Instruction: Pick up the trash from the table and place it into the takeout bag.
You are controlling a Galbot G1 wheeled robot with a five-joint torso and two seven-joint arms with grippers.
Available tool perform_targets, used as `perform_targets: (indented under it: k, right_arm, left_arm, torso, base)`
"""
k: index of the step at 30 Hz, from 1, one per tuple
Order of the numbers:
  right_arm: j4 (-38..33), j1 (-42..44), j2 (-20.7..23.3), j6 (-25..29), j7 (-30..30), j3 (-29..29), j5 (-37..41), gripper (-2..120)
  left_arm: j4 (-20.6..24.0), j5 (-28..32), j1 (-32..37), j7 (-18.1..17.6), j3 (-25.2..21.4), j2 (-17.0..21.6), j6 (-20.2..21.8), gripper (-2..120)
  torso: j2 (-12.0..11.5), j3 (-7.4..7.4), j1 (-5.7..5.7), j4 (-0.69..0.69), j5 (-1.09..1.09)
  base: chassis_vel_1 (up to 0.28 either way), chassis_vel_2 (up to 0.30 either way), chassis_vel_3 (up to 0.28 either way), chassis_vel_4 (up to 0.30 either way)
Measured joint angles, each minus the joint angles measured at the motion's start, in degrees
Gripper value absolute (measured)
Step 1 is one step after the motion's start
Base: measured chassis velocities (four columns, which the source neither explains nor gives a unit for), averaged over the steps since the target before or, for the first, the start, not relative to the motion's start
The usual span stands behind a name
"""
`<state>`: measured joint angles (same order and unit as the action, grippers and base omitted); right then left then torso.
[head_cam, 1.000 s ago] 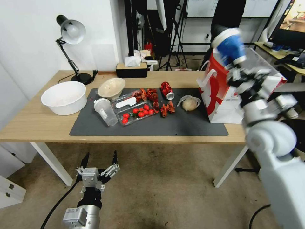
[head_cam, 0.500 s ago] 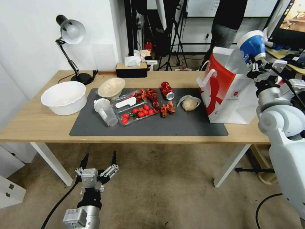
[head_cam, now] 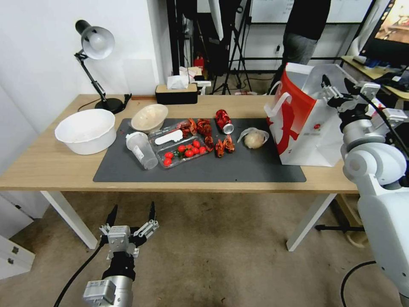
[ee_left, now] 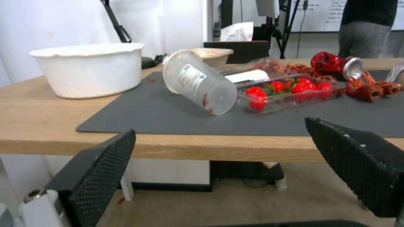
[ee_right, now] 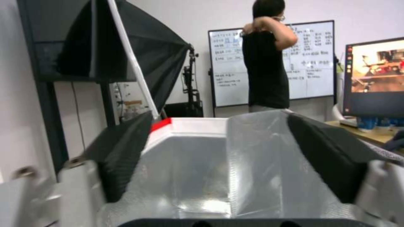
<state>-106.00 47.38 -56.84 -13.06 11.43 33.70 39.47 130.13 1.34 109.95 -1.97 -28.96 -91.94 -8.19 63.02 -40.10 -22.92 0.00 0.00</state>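
The takeout bag (head_cam: 306, 128) stands open at the right end of the table (head_cam: 51, 166). My right gripper (head_cam: 338, 87) hovers at the bag's mouth, open and holding nothing; the right wrist view looks between its fingers (ee_right: 126, 148) into the bag's foil-lined inside (ee_right: 185, 157). Trash lies on the dark mat (head_cam: 204, 170): a red can (head_cam: 223, 120), a clear bag with a beige lump (head_cam: 254, 138), a tipped clear bottle (head_cam: 142, 150) (ee_left: 198, 83) and a beige bowl (head_cam: 149, 117). My left gripper (head_cam: 133, 209) (ee_left: 219, 126) hangs open in front of the table's near edge.
A large white bowl (head_cam: 86, 130) sits left of the mat, with a desk lamp (head_cam: 96, 42) and a tissue box (head_cam: 176, 93) at the back. A clear tray of tomatoes (head_cam: 183, 151) and red shells (head_cam: 223, 146) lie mid-mat. A person stands behind the table.
The right gripper held a blue cup above the bag; now it is open, higher at the bag's mouth, and the cup is gone from view. The left arm has not moved.
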Motion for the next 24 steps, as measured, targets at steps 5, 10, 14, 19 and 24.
perform_targets:
  k: [5,10,14,19,24]
  right_arm:
    - [0.0,0.1,-0.2,0.1,-0.1,-0.1,-0.2,96]
    - [-0.1,0.1,-0.2,0.2,-0.1,-0.1,-0.3,100]
    - [-0.4,0.4,-0.4,0.2,-0.1,-0.2,-0.6,100]
    - [-1.0,1.1,-0.5,0.7,-0.5,-0.2,-1.2,100]
    - [-2.0,1.8,-0.6,1.3,-0.9,-0.2,-1.2,100]
  left_arm:
    - [0.0,0.0,0.0,0.0,-0.1,0.0,0.0,100]
    - [0.0,0.0,0.0,0.0,-0.1,0.0,0.0,100]
    - [-0.1,0.0,0.1,-0.1,-0.2,-0.1,-0.1,100]
    - [-0.1,0.0,0.2,-0.1,-0.4,-0.1,-0.3,100]
    - [-0.1,0.0,0.3,-0.2,-0.4,-0.1,-0.6,100]
  torso:
    - [0.0,0.0,0.0,0.0,0.0]
    - [0.0,0.0,0.0,0.0,0.0]
    - [0.0,0.0,0.0,0.0,0.0]
    - [0.0,0.0,0.02,0.0,0.0]
    - [0.0,0.0,0.01,0.0,0.0]
  base:
    - [0.0,0.0,0.0,0.0]
    - [0.0,0.0,0.0,0.0]
    - [0.0,0.0,0.0,0.0]
    - [0.0,0.0,0.0,0.0]
    - [0.0,0.0,0.0,0.0]
